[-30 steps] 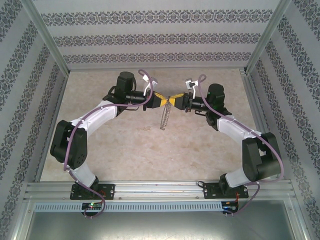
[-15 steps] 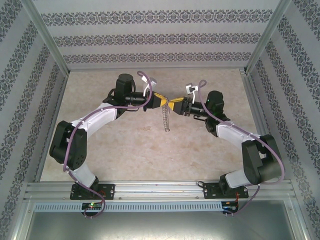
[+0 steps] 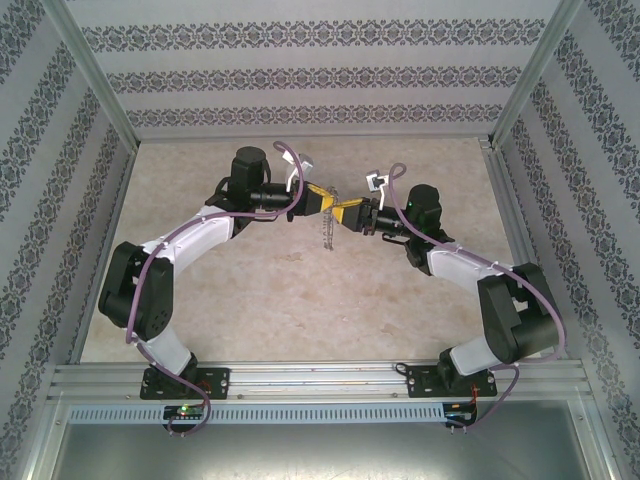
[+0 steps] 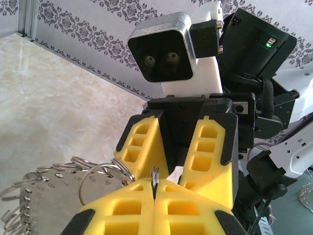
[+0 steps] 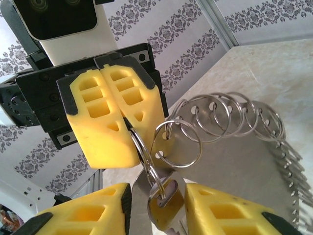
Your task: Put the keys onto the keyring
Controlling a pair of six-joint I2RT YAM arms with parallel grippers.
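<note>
Here the left gripper (image 5: 126,126) is clamped tight on one thin loop of the keyring (image 5: 230,122), a flat silvery piece edged with a row of split loops, which hangs from it in the air. The right gripper (image 3: 343,211) meets it tip to tip with its jaws apart and the key (image 5: 164,195) between them, seemingly hanging from a loop and touching neither finger. Below lies the beige marbled table (image 3: 300,300), and beyond it walls (image 3: 320,70) papered in grey floral bands
</note>
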